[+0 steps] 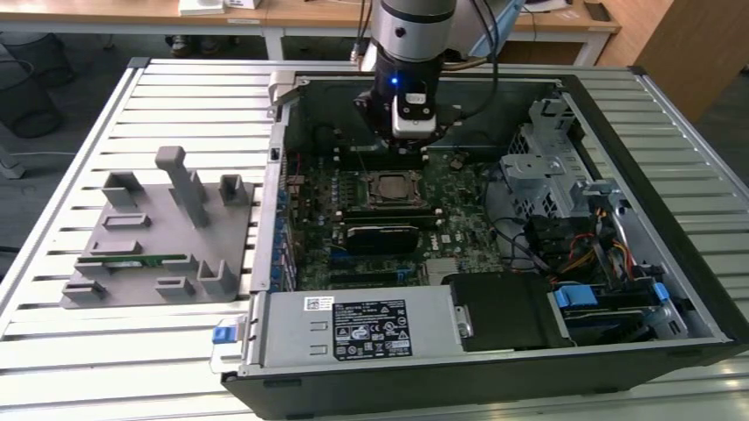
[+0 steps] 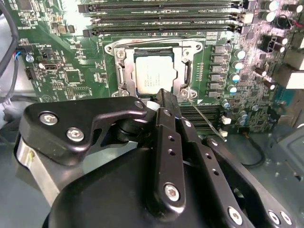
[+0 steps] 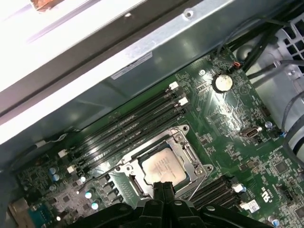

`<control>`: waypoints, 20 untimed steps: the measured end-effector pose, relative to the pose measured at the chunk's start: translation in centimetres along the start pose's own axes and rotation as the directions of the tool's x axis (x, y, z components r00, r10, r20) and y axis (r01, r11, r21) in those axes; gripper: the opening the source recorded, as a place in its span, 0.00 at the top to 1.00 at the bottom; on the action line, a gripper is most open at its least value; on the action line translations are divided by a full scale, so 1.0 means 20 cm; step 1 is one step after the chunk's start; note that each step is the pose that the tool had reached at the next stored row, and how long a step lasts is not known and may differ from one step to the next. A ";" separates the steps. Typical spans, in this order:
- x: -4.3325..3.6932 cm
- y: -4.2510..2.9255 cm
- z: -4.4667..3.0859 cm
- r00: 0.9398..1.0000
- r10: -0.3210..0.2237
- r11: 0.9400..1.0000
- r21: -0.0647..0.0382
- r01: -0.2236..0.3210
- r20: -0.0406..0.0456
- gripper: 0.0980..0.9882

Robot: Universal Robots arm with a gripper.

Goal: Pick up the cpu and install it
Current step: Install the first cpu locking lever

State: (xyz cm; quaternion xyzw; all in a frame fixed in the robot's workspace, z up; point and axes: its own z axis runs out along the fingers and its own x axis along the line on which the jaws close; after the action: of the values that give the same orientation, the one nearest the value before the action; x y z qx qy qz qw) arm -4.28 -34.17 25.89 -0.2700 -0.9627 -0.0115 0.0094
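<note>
Pincer [image 3: 163,186] fingers are pressed together with nothing between them, as both wrist views show, the closed tips hanging just above the near edge of the cpu [image 3: 163,166]. In the second wrist view the same closed pincer [image 2: 160,95] sits just short of the cpu [image 2: 155,74], which lies flat in its socket [image 2: 119,76] with the silvery top facing up and the metal frame around it.

Beyond the chip from the pincer run the long black memory slots [image 3: 133,123], lying parallel and close to the socket; in the second wrist view those slots [image 2: 161,19] lie on the far side of the cpu. A round coin battery [image 3: 222,82] sits on the green motherboard [image 3: 228,137] well apart from the fingertips.

In the exterior view the arm [image 1: 412,35] reaches down into the open computer case [image 1: 655,289], which rests on the slatted metal desk [image 1: 175,96]. The pincer [image 1: 410,145] hovers just beyond the far edge of the socket, where the cpu [image 1: 388,187] shows as a pale square. A black heatsink block [image 1: 381,235] lies on the cpu's other side. Well away from the pincer, outside the case, a grey fixture tray [image 1: 153,237] holds a green memory stick [image 1: 139,260].
</note>
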 end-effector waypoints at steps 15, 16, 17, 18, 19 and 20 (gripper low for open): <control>-0.002 -0.003 0.000 0.990 -0.140 0.990 0.003 0.140 -0.003 0.99; -0.002 -0.003 0.000 0.989 -0.148 0.989 0.004 0.148 -0.003 0.99; -0.002 -0.004 0.000 0.988 -0.157 0.988 0.004 0.157 -0.003 0.99; -0.002 -0.004 0.000 0.986 -0.165 0.986 0.004 0.165 -0.003 0.99; -0.002 -0.004 0.000 0.985 -0.175 0.985 0.004 0.175 -0.003 0.99; -0.002 -0.004 -0.001 0.983 -0.184 0.983 0.004 0.184 -0.004 0.99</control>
State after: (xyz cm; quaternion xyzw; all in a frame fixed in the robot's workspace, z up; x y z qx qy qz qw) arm -4.28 -34.26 25.90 -0.1798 -0.9836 -0.0105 0.0105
